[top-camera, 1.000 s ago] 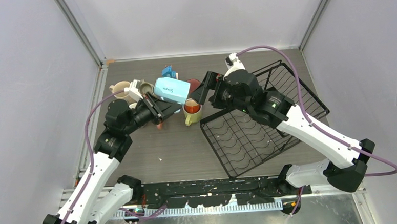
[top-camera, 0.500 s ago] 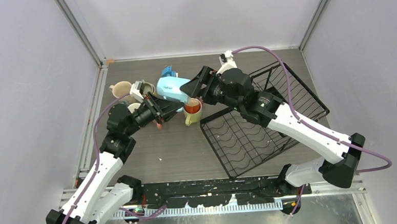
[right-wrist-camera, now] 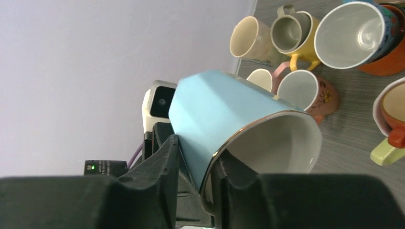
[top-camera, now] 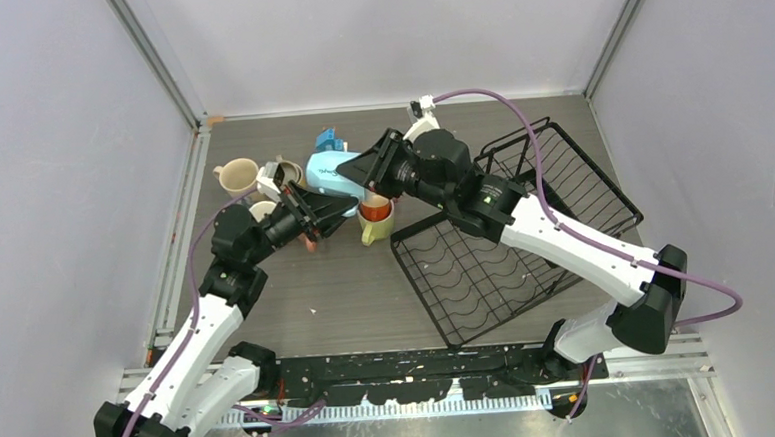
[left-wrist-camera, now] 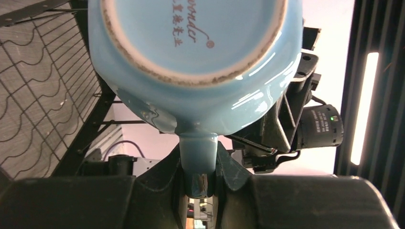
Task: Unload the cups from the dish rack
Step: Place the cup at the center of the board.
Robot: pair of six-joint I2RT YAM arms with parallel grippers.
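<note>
1. The light blue mug [top-camera: 333,173] hung in the air, tipped on its side, over the group of cups standing on the table [top-camera: 347,291] to the left of the dish rack [top-camera: 467,274]. Its printed base [left-wrist-camera: 196,43] faced the left wrist camera and its gold-edged mouth [right-wrist-camera: 267,143] faced the right one.
2. The left gripper [left-wrist-camera: 199,167] was nearly closed, and its two fingers pinched the mug's handle between them.
3. The right gripper [right-wrist-camera: 196,157] was closing on the rim. One finger lay against the blue outer wall, the other sat inside the mouth, and a gap wider than the wall was still between them.
4. Both arms met at this one mug, the left gripper [top-camera: 308,211] on its near left and the right gripper [top-camera: 366,170] on its right.
5. On the table beneath and around it stood a cream mug [top-camera: 236,173], a yellow mug [top-camera: 286,171] with a grey inside, and a lime mug [top-camera: 375,217] with an orange inside, which was just beside the rack's far-left corner.
6. The right wrist view also showed a pink mug [right-wrist-camera: 305,90] standing upright, touching a small cream cup [right-wrist-camera: 260,78].
7. A small blue toy house [top-camera: 329,139] sat behind the held mug, toward the back wall.
8. The black wire rack lay skewed on the right half of the table, with its raised basket side at the far right.
</note>
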